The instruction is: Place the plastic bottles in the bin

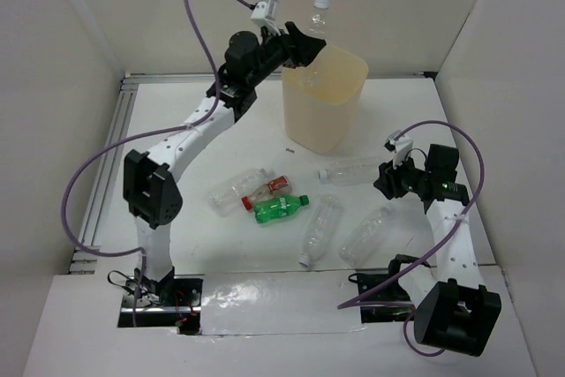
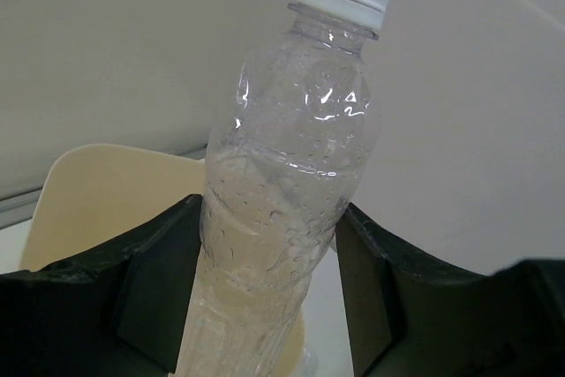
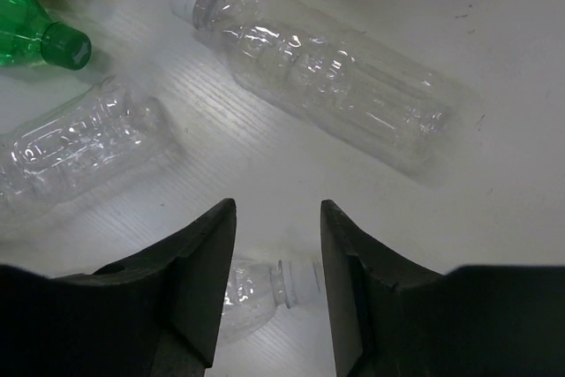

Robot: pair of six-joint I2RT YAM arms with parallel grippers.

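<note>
Left gripper (image 1: 303, 41) first: it's pinching a clear bottle (image 2: 296, 156) around the middle of the body, white cap up. The bottle hangs over the far-left part of the bin's (image 1: 325, 121) mouth, close to the rim rather than centred. That's my worry. Let go here and the bottle's foot could clip the rim and tip outward, down behind the bin. The body is thin and beaded with droplets, inside or outside I can't tell. If it's slick it might slide through the fingers before I'm ready. I'd want it further over the mouth first.

In front of the bin the rest lie on their sides on the table (image 1: 177, 121). There's a clear one, then the small red-labelled bottle (image 1: 270, 189) and the green bottle (image 1: 281, 209) close together, and more clear ones to the right. Round bottles roll, so one nudge could scatter the neighbours.

Right gripper (image 3: 278, 280), right of the bin and low over the table: fingers spread, nothing between them. A bottle neck (image 3: 282, 284) shows just below the gap. Closing from here, I judge I'd catch nothing.
</note>
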